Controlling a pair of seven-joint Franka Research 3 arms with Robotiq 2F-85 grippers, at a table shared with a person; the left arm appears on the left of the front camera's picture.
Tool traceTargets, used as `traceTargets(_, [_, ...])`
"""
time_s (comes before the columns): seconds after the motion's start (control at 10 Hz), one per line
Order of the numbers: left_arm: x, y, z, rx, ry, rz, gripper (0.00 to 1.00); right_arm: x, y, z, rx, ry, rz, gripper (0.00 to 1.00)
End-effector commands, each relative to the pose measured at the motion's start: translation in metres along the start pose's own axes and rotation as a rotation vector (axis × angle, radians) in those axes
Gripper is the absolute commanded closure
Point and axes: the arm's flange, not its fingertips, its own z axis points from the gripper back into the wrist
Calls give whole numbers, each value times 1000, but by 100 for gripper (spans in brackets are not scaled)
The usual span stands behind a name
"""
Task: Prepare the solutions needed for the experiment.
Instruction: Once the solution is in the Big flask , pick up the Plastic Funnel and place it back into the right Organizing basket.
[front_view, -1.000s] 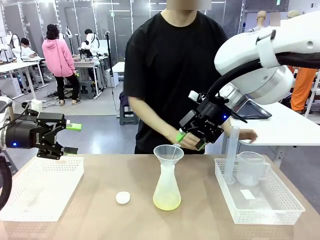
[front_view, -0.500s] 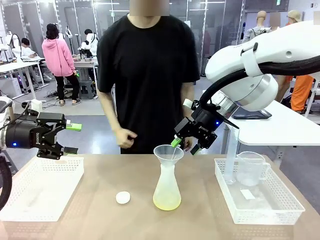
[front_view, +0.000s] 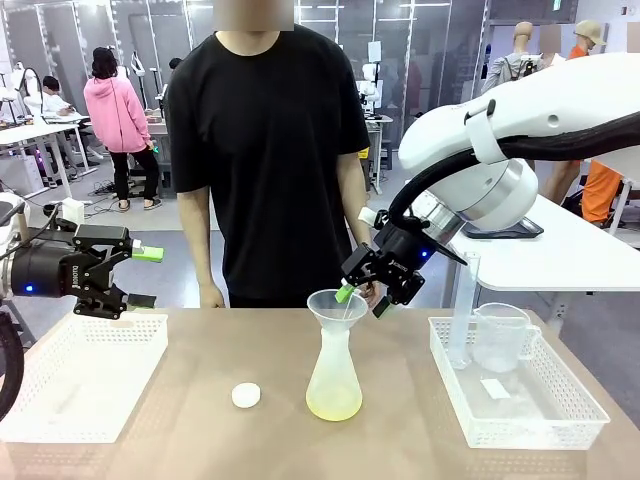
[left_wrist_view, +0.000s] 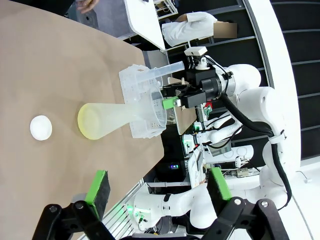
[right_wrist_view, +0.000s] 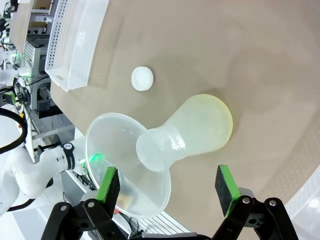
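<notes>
Pale yellow solution lies shallow in the conical flask, mid-counter, funnel in its neck. The right end effector is spread at the funnel rim; the left end effector is spread above the white basket.

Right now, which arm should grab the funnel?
Right: the right gripper, open, hovers at the funnel atop the conical flask; the left gripper hangs far off above a white basket.

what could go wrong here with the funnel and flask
The right tool is at the rim of the funnel, which just sits in the tall, narrow flask. A sideways nudge might tip the flask and spill its yellow liquid. A grip on the thin rim might slip.
</notes>
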Motion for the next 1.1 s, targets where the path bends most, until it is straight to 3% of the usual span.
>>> traceTargets(0.0, [0,-3,-2,-27,-9,14,0,6,5,-4,-21,-3,-38,22])
traceTargets(0.8, [0,-3,-2,-27,-9,14,0,4,9,-11,-12,13,-75,94])
traceTargets(1.0, [0,-3,-2,-27,-9,14,0,2,9,-13,-13,13,-84,100])
